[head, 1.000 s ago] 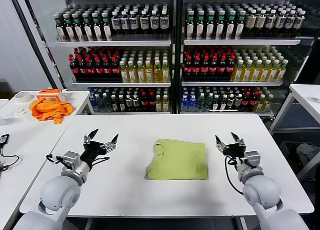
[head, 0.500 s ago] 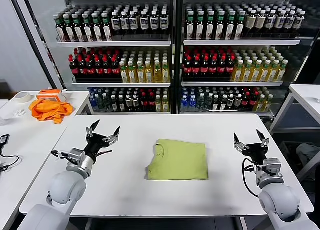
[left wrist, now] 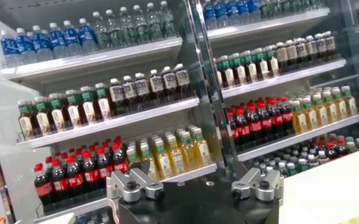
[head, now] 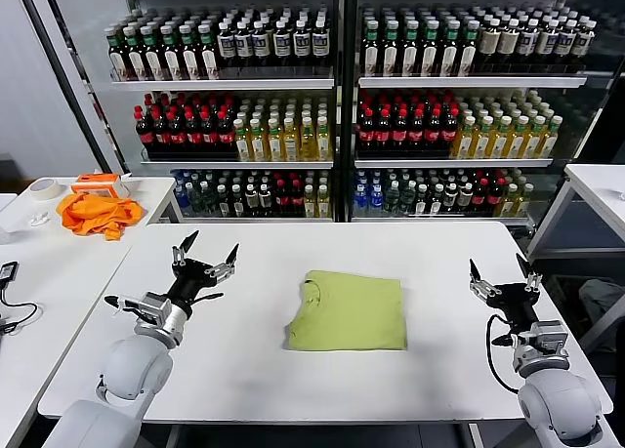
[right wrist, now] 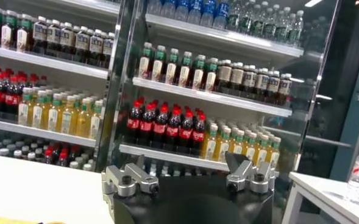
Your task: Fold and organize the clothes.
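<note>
The lime-green T-shirt (head: pixel 349 310) lies folded into a neat rectangle at the middle of the white table (head: pixel 254 370). No graphic shows on its upper side. My left gripper (head: pixel 207 254) is open and empty, raised over the table to the left of the shirt, fingers pointing up toward the shelves. My right gripper (head: pixel 502 272) is open and empty, raised near the table's right edge, well right of the shirt. Both wrist views face the drink shelves; a yellow-green sliver at the edge of each may be the shirt.
Glass-fronted shelves of bottles (head: pixel 332 106) stand behind the table. A side table on the left holds a bright orange garment (head: pixel 96 214), a tape roll (head: pixel 43 187) and a cable (head: pixel 10 272). Another white table (head: pixel 596 189) stands at the right.
My right gripper has drawn back from beside the shirt to the table's right edge. My left gripper has risen slightly and shifted a little right. The shirt has not moved.
</note>
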Motion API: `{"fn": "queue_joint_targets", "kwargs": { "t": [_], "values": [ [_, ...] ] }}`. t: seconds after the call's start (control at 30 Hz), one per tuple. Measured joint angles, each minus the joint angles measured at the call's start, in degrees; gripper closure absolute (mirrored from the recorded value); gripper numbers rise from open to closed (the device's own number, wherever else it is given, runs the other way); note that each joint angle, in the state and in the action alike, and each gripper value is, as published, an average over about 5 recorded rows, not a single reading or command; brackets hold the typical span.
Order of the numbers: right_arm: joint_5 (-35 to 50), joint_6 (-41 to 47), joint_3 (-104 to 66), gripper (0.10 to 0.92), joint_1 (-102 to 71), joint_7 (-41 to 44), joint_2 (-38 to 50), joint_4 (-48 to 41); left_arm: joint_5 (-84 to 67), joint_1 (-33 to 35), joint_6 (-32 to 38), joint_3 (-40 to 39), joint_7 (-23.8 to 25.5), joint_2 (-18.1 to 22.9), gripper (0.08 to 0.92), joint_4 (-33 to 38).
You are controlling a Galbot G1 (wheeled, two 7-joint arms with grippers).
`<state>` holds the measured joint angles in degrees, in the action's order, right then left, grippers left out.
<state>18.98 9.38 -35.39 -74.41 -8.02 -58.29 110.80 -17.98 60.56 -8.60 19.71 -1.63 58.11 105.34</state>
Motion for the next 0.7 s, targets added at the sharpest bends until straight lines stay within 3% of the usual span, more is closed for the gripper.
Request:
{"fn": "queue_joint_targets", "kwargs": {
  "t": [0.7],
  "values": [
    [-4.7, -2.6, -1.4, 0.203, -2.2, 1.2, -1.0, 0.1, 1.7, 3.1, 1.5, -0.2, 1.0, 1.3, 0.177, 1.3]
  ]
}}
